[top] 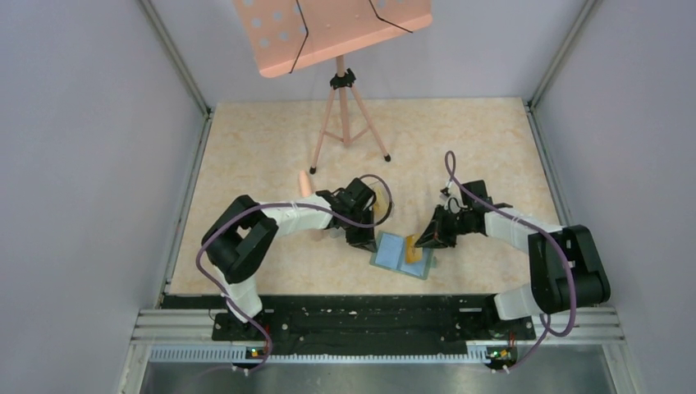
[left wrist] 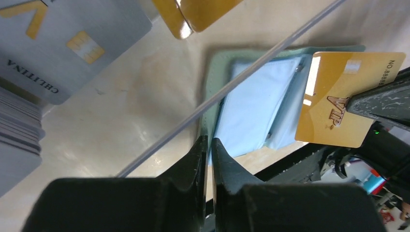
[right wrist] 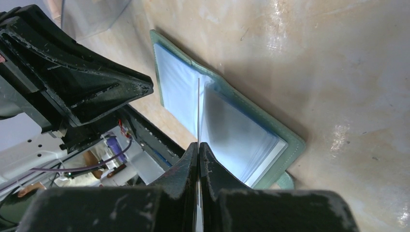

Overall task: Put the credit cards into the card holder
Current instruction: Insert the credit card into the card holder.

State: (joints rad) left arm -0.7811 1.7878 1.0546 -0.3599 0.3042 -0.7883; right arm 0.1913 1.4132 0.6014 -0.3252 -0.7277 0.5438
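The sage-green card holder [top: 392, 253] lies open near the table's front, pale blue sleeves up; it also shows in the left wrist view [left wrist: 251, 104] and the right wrist view [right wrist: 232, 130]. My right gripper [top: 427, 241] is shut on an orange-yellow credit card [left wrist: 345, 99], held on edge over the holder's middle fold; in the right wrist view [right wrist: 198, 147] the card [right wrist: 198, 111] shows as a thin line. My left gripper [top: 366, 238] is shut, its tips [left wrist: 208, 143] at the holder's left edge, with nothing seen between them. More cards, grey [left wrist: 72, 43] and gold [left wrist: 198, 12], lie close by.
A clear plastic box [top: 379, 212] holding cards stands just behind the holder, under my left wrist. A pink music stand [top: 328, 29] on a tripod [top: 345, 115] is at the back. A small peach object [top: 304, 182] lies left of my left gripper.
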